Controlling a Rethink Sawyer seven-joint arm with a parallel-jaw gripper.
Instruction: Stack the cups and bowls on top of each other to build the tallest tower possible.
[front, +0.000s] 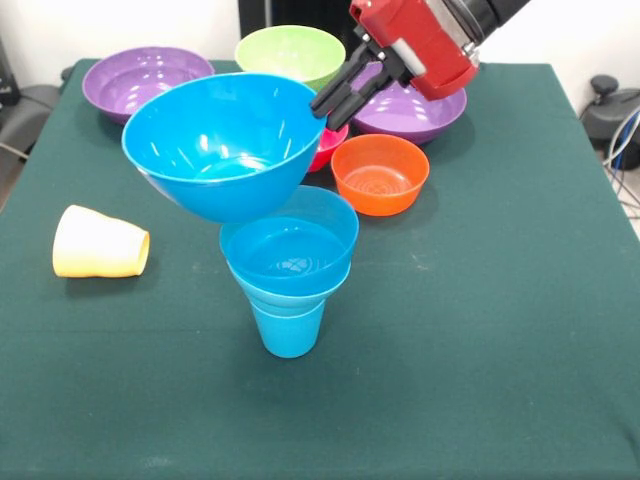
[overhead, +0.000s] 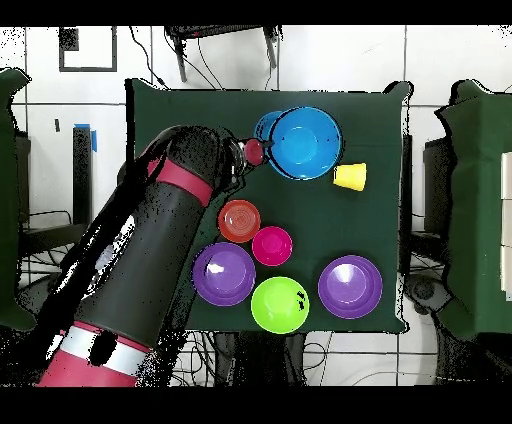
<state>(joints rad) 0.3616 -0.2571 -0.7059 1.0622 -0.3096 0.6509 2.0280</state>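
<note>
Nearest us, the tower (front: 288, 290) is standing: the blue cup (front: 288, 328) with smaller blue bowls nested in its mouth. Just above it, the big blue bowl (front: 225, 143) is hanging tilted, the gripper (front: 335, 100) pinching its right rim between its jaws. So it's placing this one, I'd say; next it needs levelling, centring over the stack and a gentle lowering, or the narrow base could tip. The yellow cup (front: 100, 243) is lying on its side well apart. Beyond, the orange bowl (front: 380, 174), pink-red bowl (front: 330, 146), lime green bowl (front: 290, 52) and purple bowls (front: 146, 79) are waiting, clear of the drop.
</note>
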